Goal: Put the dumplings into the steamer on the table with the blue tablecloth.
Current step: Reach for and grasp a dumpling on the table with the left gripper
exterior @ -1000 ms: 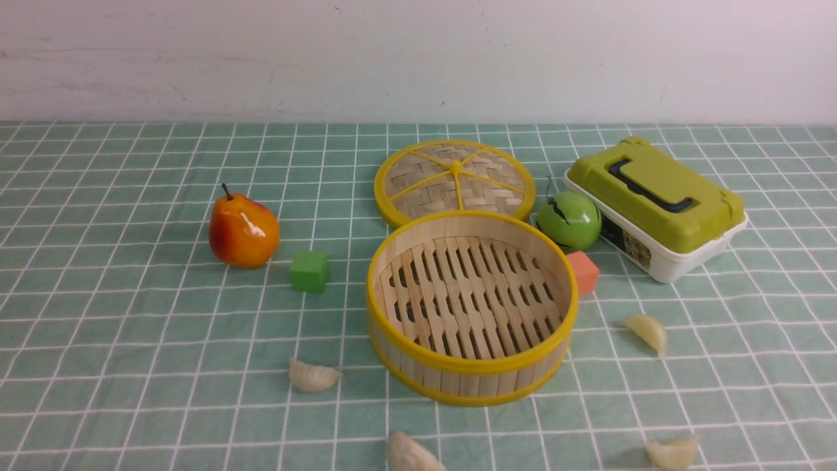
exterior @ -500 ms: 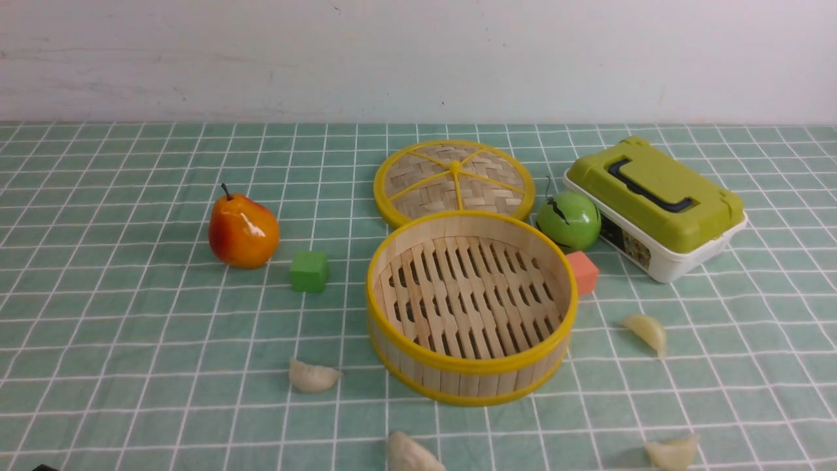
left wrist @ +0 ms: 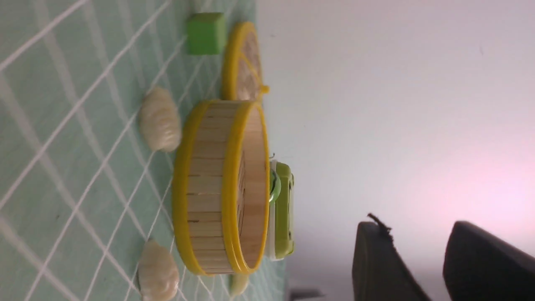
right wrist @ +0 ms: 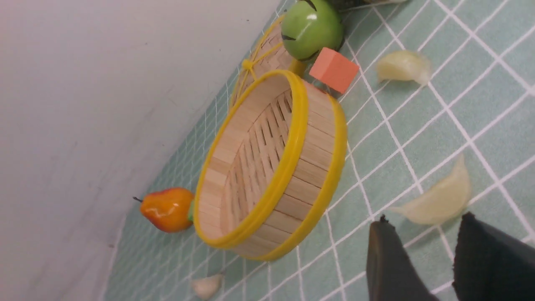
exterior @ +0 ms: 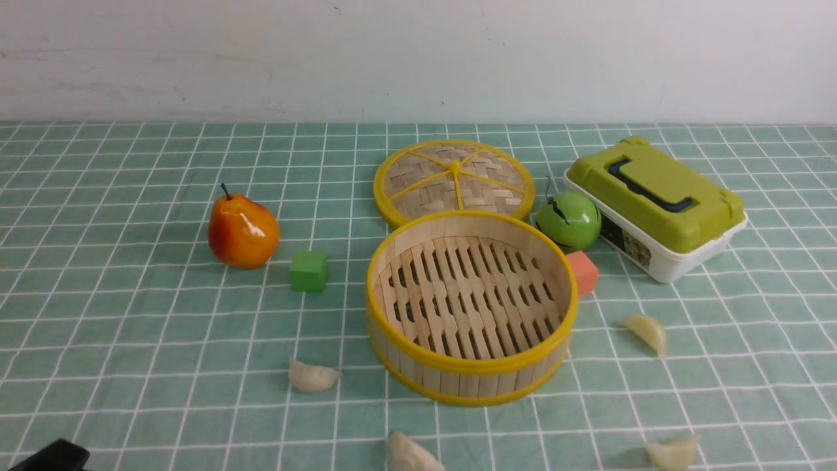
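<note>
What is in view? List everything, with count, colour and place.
steamer: one, bamboo with yellow rims, centre, empty
dumplings: four, cream-white, on the cloth around the steamer's near side
woven lid: one, yellow-rimmed, flat behind the steamer
pear: one, orange-red, left
green cube: one, between pear and steamer
orange cube: one, at the steamer's right
green apple: one, behind the orange cube
box: one, white with green lid, far right
tablecloth: one, teal with white grid, under everything
left jaws: black, apart, empty
right jaws: black, apart, empty
</note>
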